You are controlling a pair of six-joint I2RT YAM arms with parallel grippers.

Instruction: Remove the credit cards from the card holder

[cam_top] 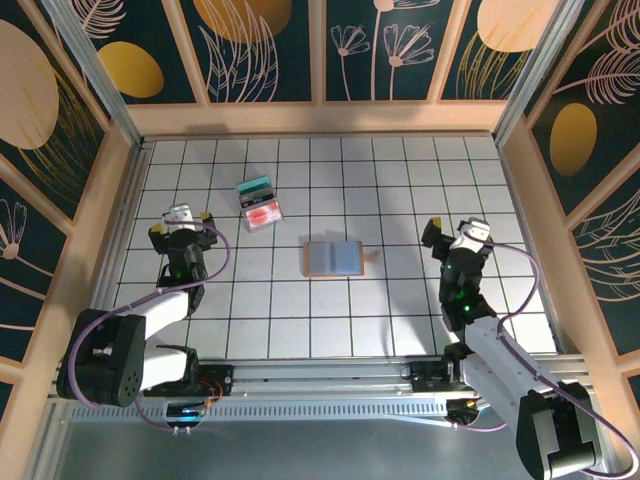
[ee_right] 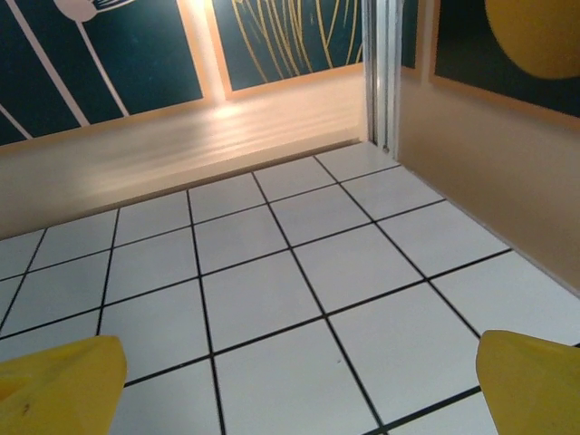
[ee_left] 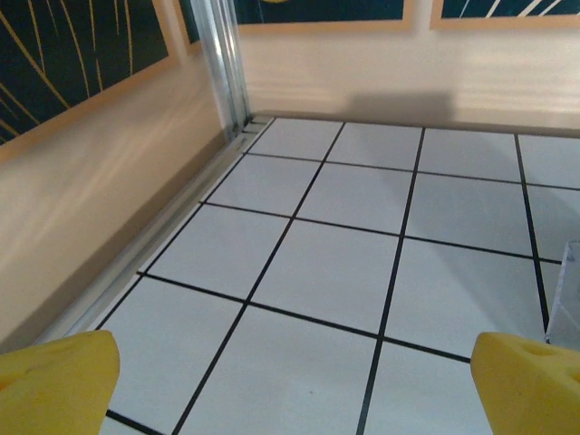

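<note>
Left gripper (cam_top: 182, 222): at the near left of the table, jaws wide apart and nothing between them. In its wrist view the gripper (ee_left: 290, 399) has two yellow fingertips (ee_left: 54, 373) at the bottom corners and bare tiles between them.
Right gripper (cam_top: 460, 232): at the near right, also wide open and empty. Its wrist view (ee_right: 294, 390) looks over bare tiles to the corner of the wall.
Flat object (cam_top: 333, 258): it lies near the middle of the table (cam_top: 400, 310), between the two grippers and apart from both. The grey-blue side faces up, and a small pinkish tab sticks out at its right side.
Credit cards (cam_top: 260, 203): they lie further back and to the left of the flat object, apart from it. One teal card, one dark card and one white card with red (cam_top: 264, 213) lie close together, maybe overlapping.
Step in hand: I judge the removal is still to be done, because these cards are still in their clear plastic holder. I cannot tell whether the flat object has a card inside.
Next move: one gripper must press the holder down while the other pinches the thin card edge and slides it out. The card is flat and slippery, so the pinch can miss.
</note>
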